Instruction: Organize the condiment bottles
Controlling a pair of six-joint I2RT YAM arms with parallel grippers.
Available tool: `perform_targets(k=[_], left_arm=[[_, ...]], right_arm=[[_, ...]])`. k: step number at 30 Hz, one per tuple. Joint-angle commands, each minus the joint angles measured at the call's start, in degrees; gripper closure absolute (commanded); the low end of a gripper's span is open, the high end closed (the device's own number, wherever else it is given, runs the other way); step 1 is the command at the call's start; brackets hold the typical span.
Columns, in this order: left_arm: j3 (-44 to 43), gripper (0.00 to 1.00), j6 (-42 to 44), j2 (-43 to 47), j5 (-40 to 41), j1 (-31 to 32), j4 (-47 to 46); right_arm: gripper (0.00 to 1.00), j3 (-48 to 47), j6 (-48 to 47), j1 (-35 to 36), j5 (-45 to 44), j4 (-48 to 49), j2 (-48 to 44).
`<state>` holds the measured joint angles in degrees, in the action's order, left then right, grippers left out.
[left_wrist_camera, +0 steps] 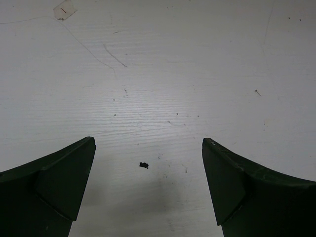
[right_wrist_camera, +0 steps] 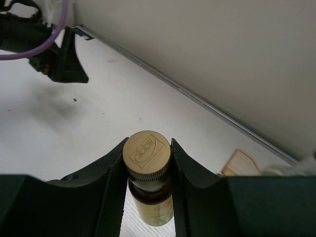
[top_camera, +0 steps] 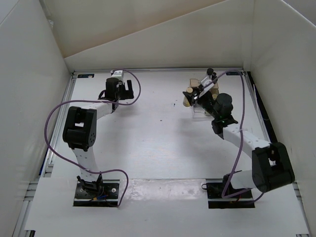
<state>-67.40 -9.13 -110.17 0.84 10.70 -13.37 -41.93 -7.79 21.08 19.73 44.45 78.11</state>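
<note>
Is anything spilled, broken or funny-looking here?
Nothing looks spilled or broken. The only odd bit is a tiny dark speck on the scratched table below the open left gripper. The right gripper grips a brown-capped bottle.

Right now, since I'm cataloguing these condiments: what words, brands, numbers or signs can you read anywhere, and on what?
No text reads clearly.
Brown cap of the small bottle: an embossed framed logo, its characters too stylised to make out.
Yellow label on that bottle: faint print, too blurred to read.
Other bottles in the top view: too small to read.
</note>
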Motion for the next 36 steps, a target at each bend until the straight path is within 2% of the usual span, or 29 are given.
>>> perform_targets(k=[1, 9, 20, 36], left_arm=[[-0.5, 0.0, -0.1, 3.8, -0.4, 1.3, -0.9], [-2.9, 0.0, 0.8, 2.3, 0.3, 3.3, 0.4], [-5.6, 0.0, 1.4, 0.2, 0.7, 3.9, 1.7], [-7.8, 0.0, 1.9, -2.5, 1.1, 4.5, 2.7]], right_arm=[[1.0, 2.0, -1.7, -3.1, -2.5, 3.3, -3.7], [1.0, 5.5, -5.1, -5.0, -5.9, 3.9, -6.1], [1.0, 8.6, -2.5, -7.8, -7.3, 9.5, -4.6], [1.0, 7.9, 5.2, -9.3, -9.4, 20.3, 4.5]])
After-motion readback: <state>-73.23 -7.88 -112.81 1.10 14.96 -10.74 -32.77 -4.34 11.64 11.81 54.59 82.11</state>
